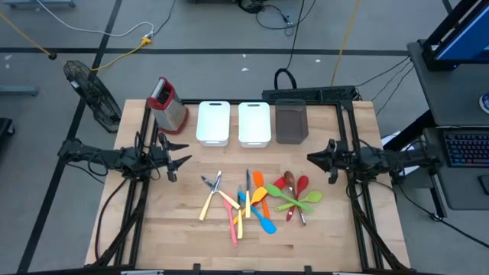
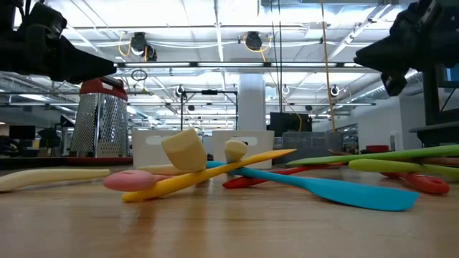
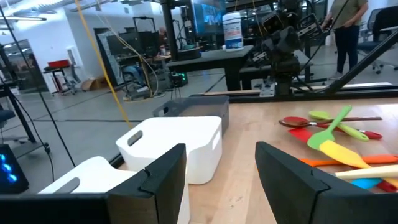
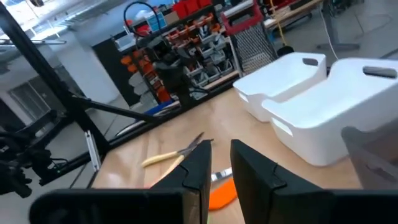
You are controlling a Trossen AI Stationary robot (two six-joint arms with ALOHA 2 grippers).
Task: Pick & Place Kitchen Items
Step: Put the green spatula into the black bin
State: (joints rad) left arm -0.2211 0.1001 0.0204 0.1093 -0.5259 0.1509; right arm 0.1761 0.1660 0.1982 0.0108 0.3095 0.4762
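Wooden table [image 1: 153, 237] carries the kitchen items [image 1: 256, 200], heaped at its centre, in front of two white bins [image 1: 233, 122]. Left gripper [image 1: 183, 161] hovers left of the heap, fingers apart. Right gripper [image 1: 309, 158] hovers right, fingers slightly parted, empty.

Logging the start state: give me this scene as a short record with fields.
Table: wooden table
Back row: grater, two white bins, dark bin
Utensils: mixed pile near table centre, none in a bin
Left gripper: open, holding nothing, at left side of table
Right gripper: open slightly, holding nothing, at right side
Task progress: not begun
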